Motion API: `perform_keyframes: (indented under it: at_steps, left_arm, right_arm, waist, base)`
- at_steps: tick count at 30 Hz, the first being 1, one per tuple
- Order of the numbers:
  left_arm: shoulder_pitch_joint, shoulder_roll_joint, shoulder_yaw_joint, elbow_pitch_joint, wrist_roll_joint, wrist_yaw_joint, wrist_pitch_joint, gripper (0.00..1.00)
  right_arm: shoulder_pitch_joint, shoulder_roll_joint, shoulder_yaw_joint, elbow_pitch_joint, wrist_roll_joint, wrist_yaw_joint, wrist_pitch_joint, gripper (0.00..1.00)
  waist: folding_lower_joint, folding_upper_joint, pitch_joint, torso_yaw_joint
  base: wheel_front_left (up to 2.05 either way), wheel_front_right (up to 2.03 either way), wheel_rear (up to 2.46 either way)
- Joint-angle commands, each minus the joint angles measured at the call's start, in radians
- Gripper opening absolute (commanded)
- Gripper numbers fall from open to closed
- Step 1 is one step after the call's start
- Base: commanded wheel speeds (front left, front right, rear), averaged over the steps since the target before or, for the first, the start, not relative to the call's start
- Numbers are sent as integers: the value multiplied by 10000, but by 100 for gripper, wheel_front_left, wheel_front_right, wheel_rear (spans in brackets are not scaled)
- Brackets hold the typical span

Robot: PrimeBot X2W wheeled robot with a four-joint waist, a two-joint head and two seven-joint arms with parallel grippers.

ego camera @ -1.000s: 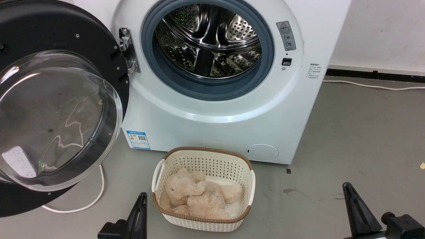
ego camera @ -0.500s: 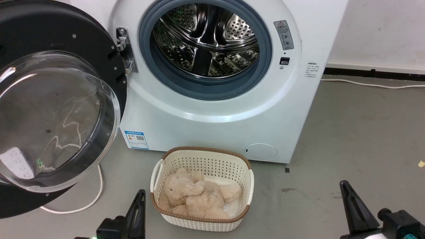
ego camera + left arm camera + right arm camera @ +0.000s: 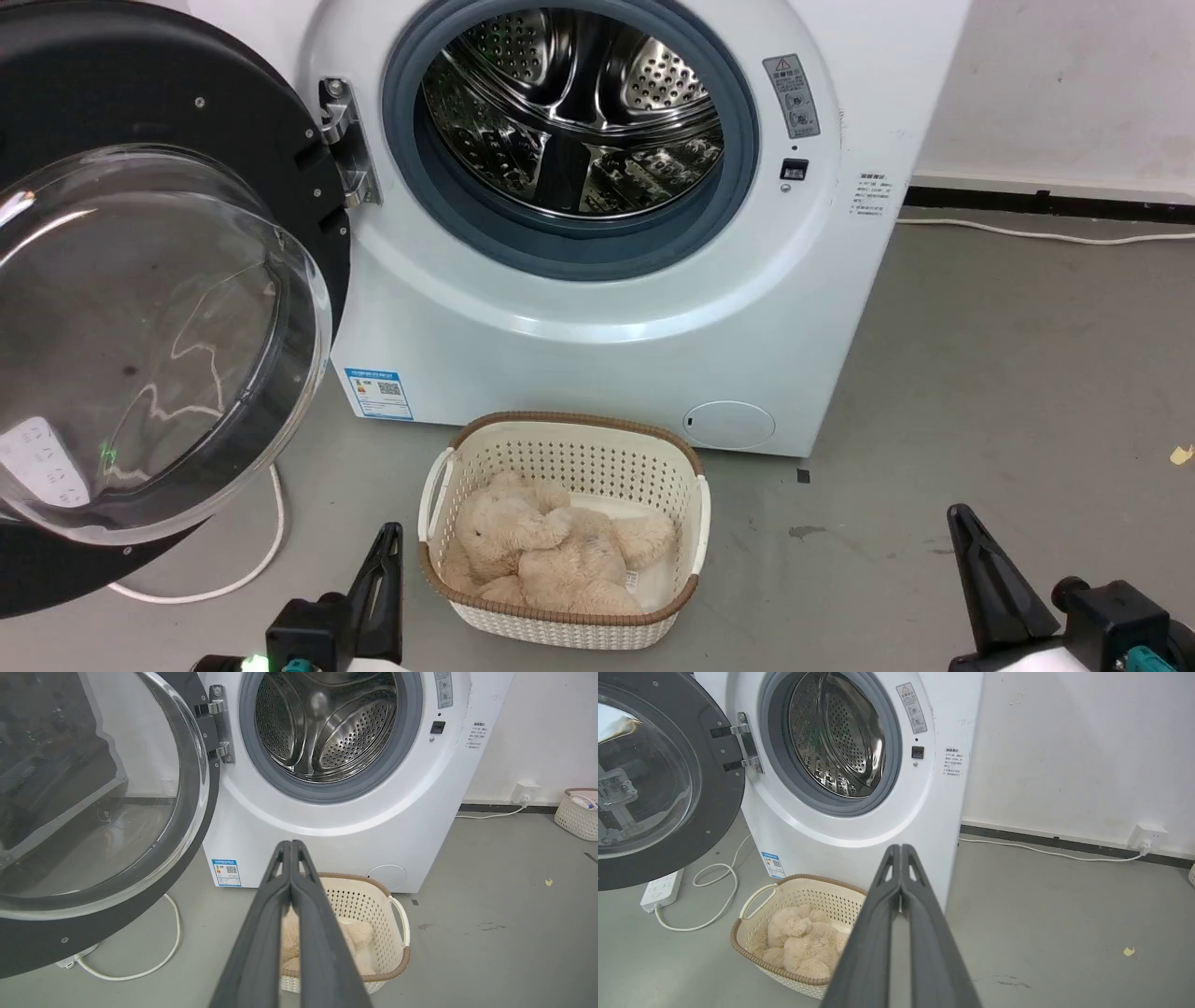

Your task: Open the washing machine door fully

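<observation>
- Large round glossy black washing machine door (image 3: 159, 317), with a clear glass bowl centre, hangs from the hinge at the left of the white front-loading washing machine (image 3: 597, 355), swung well away from the machine's front.
- Grey-ringed steel drum mouth (image 3: 569, 112) in the machine's front is fully exposed. Judgement: task done or nearly so; at most 1 last push left.
- Left claw (image 3: 290, 843) and right claw (image 3: 901, 847): both clenched, tips together, grasping nothing, low before the machine, apart from the door.
- Door's far edge is cut off in the head view, so I cannot tell whether the hinge stop is reached.
</observation>
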Motion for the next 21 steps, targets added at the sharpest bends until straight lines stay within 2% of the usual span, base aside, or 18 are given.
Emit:
perform_keyframes:
  at_steps: [1,21]
  left_arm:
    - [-143,-64,49,-67,79,-34,56,0]
    - [-319,-180,333,-210,323,-170,464,0]
  right_arm:
    - [-214,11,24,-10,-71,-3,54,0]
    - [-428,16,137,-15,-188,-5,450,0]
  waist:
    - [0,0,2,-5]
    - [0,0,38,-112]
  base:
    - [0,0,0]
    - [0,0,0]
